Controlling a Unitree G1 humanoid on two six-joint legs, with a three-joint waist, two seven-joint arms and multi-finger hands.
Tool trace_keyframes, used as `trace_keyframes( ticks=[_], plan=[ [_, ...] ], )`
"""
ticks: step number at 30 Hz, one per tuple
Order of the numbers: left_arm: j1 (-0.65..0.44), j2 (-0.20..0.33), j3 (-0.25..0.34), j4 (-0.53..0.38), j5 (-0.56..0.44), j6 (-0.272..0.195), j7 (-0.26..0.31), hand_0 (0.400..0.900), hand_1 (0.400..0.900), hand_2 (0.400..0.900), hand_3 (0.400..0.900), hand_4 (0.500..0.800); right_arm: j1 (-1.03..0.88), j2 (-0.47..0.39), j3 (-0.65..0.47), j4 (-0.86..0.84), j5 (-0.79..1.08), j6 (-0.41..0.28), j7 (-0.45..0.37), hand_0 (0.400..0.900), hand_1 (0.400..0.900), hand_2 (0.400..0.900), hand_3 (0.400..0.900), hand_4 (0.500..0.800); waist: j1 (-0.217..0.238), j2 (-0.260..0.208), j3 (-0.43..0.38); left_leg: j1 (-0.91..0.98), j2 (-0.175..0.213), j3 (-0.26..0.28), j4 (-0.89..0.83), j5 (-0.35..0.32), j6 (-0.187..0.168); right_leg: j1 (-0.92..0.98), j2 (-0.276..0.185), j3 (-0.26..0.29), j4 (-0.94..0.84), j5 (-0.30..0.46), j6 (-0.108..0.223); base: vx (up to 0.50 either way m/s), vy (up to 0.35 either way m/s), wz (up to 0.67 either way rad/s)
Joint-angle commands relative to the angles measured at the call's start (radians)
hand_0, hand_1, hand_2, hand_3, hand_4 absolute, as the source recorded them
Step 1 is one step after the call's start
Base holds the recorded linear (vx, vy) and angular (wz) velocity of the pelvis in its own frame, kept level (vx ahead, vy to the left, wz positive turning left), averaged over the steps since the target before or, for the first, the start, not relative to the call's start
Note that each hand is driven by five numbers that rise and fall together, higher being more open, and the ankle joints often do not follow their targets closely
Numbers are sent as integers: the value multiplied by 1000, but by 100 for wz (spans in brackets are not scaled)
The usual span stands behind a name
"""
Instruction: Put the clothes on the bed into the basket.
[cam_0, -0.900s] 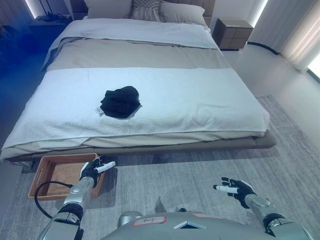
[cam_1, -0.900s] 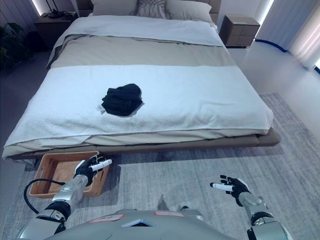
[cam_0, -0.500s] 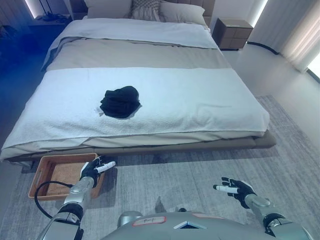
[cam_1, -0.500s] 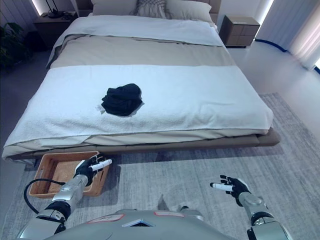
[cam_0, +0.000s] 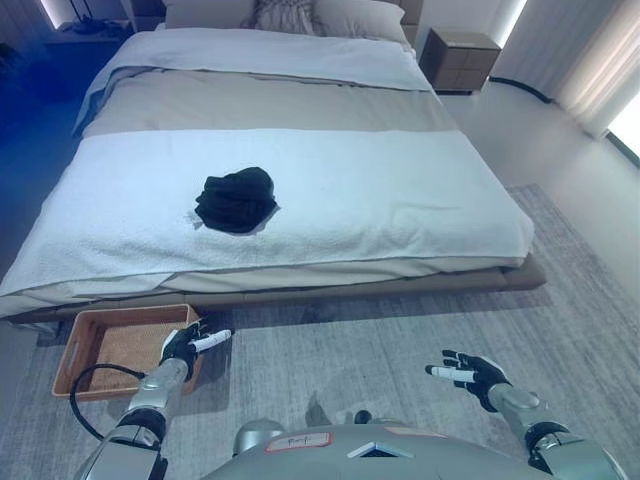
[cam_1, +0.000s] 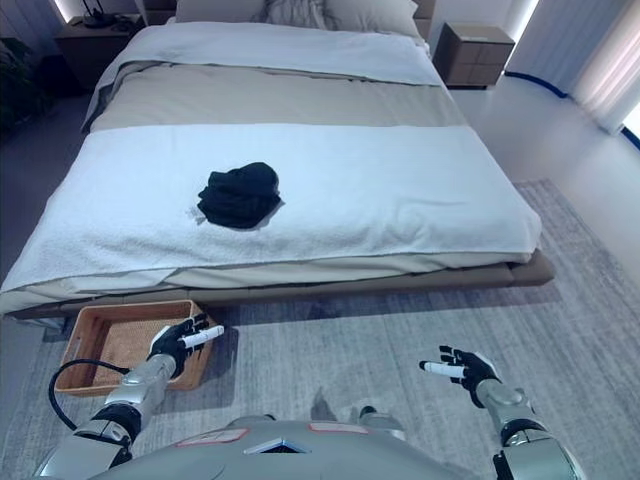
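Note:
A crumpled black garment (cam_0: 236, 200) lies on the white blanket of the bed (cam_0: 380, 200), left of the bed's middle. A shallow brown woven basket (cam_0: 100, 345) sits on the rug at the bed's near left corner and holds nothing. My left hand (cam_0: 187, 344) hovers at the basket's right rim, fingers relaxed and spread, holding nothing. My right hand (cam_0: 470, 372) hangs low over the rug at the lower right, fingers spread, also holding nothing. Both hands are well short of the garment.
Pillows (cam_0: 330, 15) lie at the head of the bed. A brown nightstand (cam_0: 460, 58) stands at the far right, a dark one (cam_1: 85, 40) at the far left. A grey rug (cam_0: 380, 340) covers the floor in front of the bed. Curtains (cam_0: 600, 60) hang at the right.
The whole view has shifted a little, so the bed and basket sit slightly higher and closer. Both hands keep the same pose.

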Motion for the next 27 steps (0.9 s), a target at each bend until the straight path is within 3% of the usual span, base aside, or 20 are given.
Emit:
trace_keyframes(
  ticks=[1, 4, 6, 9, 10, 13, 16, 18, 21, 24, 27],
  plan=[
    [-140, 25, -5, -4, 36, -84, 16, 900, 900, 900, 900, 800, -107, -41, 25, 31, 32, -40, -10, 900, 900, 900, 900, 800, -7, -11, 6, -93, -46, -49, 161, -118, 54, -62, -110, -36, 141, 43, 54, 3, 162, 16],
    [-151, 21, -15, -2, 34, -84, 15, 900, 900, 900, 900, 800, -102, -48, 18, 37, 30, -40, -12, 900, 900, 900, 900, 800, -7, -7, 14, -97, -91, -59, 170, -138, 89, -126, -154, -13, 257, 100, 56, -14, 239, 20],
    [-158, 22, -26, -7, 37, -80, 10, 900, 900, 900, 900, 800, -90, -53, 10, 29, 36, -38, -16, 900, 900, 900, 900, 800, -12, 2, 42, -85, -136, -79, 180, -142, 124, -193, -179, 31, 404, 246, 23, -55, 315, 19],
    [-173, 25, -39, -5, 40, -79, 10, 900, 900, 900, 900, 800, -94, -49, 12, 34, 45, -38, -17, 900, 900, 900, 900, 800, -16, 10, 67, -77, -153, -83, 188, -145, 145, -240, -177, 45, 499, 276, 12, -40, 282, 20],
    [-180, 28, -39, -7, 39, -76, 8, 900, 900, 900, 900, 800, -85, -36, 8, 31, 49, -36, -17, 900, 900, 900, 900, 800, -17, 17, 76, -67, -154, -85, 191, -152, 150, -270, -178, 11, 535, 248, 9, 71, 145, 16],
    [-176, 33, -31, -7, 35, -77, 9, 900, 900, 900, 900, 800, -77, -31, 4, 30, 47, -36, -13, 900, 900, 900, 900, 800, -28, 19, 75, -41, -155, -89, 179, -163, 151, -309, -187, -23, 514, 229, 14, 145, 73, 20],
    [-185, 33, -25, -8, 31, -84, 19, 900, 900, 900, 900, 800, -88, -34, 4, 26, 53, -39, -18, 900, 900, 900, 900, 800, -49, 12, 90, 5, -160, -108, 156, -184, 137, -346, -180, -37, 358, 214, 31, 202, -28, 26],
    [-203, 28, -21, 9, 27, -87, 27, 900, 900, 900, 900, 800, -100, -32, 4, 29, 60, -44, -27, 900, 900, 900, 900, 800, -74, -8, 96, 43, -171, -130, 139, -206, 126, -372, -155, -11, 200, 220, 54, 230, -51, 30],
    [-214, 26, -22, 6, 32, -93, 34, 900, 900, 900, 900, 800, -100, -27, 5, 26, 68, -48, -42, 900, 900, 900, 900, 800, -93, -6, 106, 94, -158, -151, 127, -245, 117, -391, -110, 14, 68, 266, 81, 248, -31, 31],
    [-227, 23, -26, 18, 28, -93, 45, 900, 900, 900, 900, 800, -102, -24, 6, 20, 78, -48, -52, 900, 900, 900, 900, 800, -115, -13, 108, 125, -150, -180, 129, -278, 113, -416, -80, 36, 12, 304, 98, 235, -26, 36],
    [-242, 19, -37, 22, 23, -91, 54, 900, 900, 900, 900, 800, -90, -29, 2, 3, 82, -43, -56, 900, 900, 900, 900, 800, -132, -24, 100, 162, -133, -204, 136, -315, 100, -420, -74, 25, 21, 322, 107, 260, -80, 39]
  ],
)
